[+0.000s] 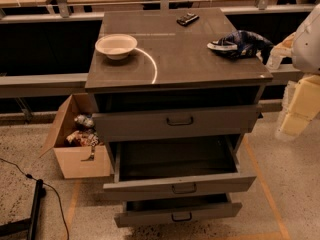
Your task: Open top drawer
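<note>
The top drawer point(175, 123) is the uppermost of three grey drawers in the cabinet, with a small dark bail handle point(180, 120) mid-front. Its front stands a little forward of the cabinet top, with a dark gap above it. My arm comes in at the right edge, and my gripper point(296, 115) hangs beside the cabinet's right side, higher than the top drawer and apart from it. It is well to the right of the handle and touches nothing that I can see.
The middle drawer point(180, 186) is pulled far out and the bottom drawer point(180, 215) partly out. On the cabinet top point(200, 64) are a white bowl point(116, 45), a blue bag point(239, 43) and a small black device point(187, 19). A cardboard box point(80, 149) sits on the floor at left.
</note>
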`<state>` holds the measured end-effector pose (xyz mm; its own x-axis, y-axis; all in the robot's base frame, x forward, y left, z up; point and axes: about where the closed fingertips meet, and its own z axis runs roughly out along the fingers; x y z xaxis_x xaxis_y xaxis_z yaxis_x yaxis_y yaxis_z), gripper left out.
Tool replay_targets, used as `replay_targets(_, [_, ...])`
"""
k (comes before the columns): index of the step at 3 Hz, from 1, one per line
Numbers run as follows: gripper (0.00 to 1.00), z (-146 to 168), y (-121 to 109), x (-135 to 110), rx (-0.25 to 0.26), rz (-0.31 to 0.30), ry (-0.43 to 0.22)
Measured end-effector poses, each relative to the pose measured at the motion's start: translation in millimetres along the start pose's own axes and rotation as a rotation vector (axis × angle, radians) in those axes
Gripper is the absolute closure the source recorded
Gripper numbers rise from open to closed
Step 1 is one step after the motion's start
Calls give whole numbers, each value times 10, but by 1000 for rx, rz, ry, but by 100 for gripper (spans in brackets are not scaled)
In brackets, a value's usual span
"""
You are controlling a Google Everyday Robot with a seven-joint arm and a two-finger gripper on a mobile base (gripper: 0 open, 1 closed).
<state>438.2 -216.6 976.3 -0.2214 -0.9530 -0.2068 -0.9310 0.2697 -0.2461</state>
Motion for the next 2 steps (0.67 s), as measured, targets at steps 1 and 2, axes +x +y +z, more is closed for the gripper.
replay_targets(1, [0,0,0,0,0,0,0])
replay_targets(2, [0,267,-101,-58,11,-26,-48])
